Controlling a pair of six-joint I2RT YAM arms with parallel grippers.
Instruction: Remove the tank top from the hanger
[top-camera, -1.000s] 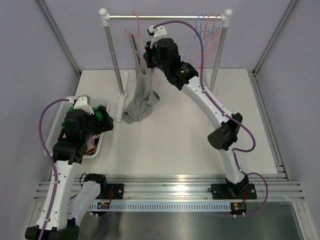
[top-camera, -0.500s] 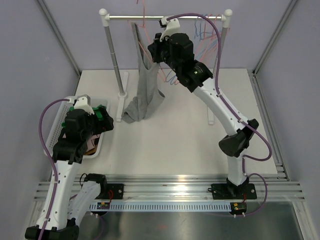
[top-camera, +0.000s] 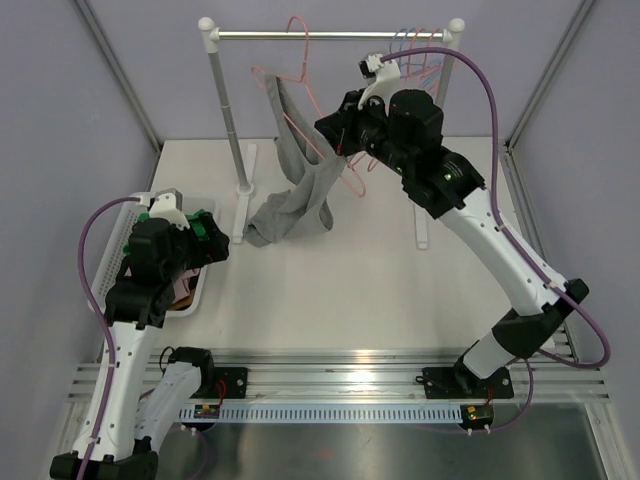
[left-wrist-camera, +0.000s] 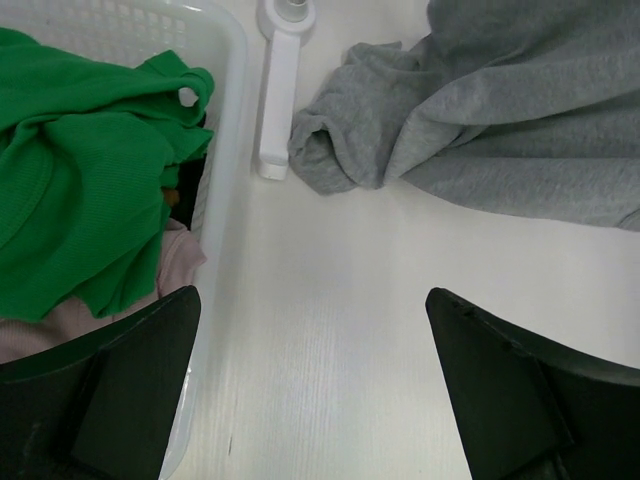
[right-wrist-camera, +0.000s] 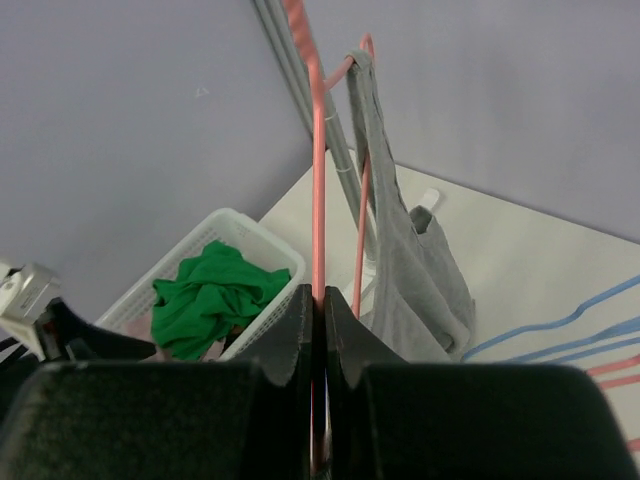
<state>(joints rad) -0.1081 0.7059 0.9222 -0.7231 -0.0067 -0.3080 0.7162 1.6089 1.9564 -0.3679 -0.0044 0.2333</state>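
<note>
The grey tank top (top-camera: 290, 195) hangs by one strap from the left end of a pink hanger (top-camera: 305, 75); its lower part lies bunched on the table. My right gripper (top-camera: 337, 133) is shut on the hanger's wire below the hook and holds it tilted near the rail. The right wrist view shows the jaws pressed together (right-wrist-camera: 320, 300) on the pink hanger (right-wrist-camera: 318, 170), with the tank top (right-wrist-camera: 410, 265) draped just right of it. My left gripper (top-camera: 205, 245) is open and empty over the table (left-wrist-camera: 312, 300), near the tank top's folds (left-wrist-camera: 480, 110).
A clothes rack with rail (top-camera: 330, 35), left post (top-camera: 225, 110) and foot (left-wrist-camera: 280, 90) stands at the back. Several blue and pink hangers (top-camera: 415, 45) hang at its right end. A white basket (top-camera: 140, 205) holds a green garment (left-wrist-camera: 90, 160) under my left arm.
My right arm has swung right and raised, carrying the pink hanger rightward along the rail. The tank top's hanging part has been dragged right with it. The left arm has not moved.
</note>
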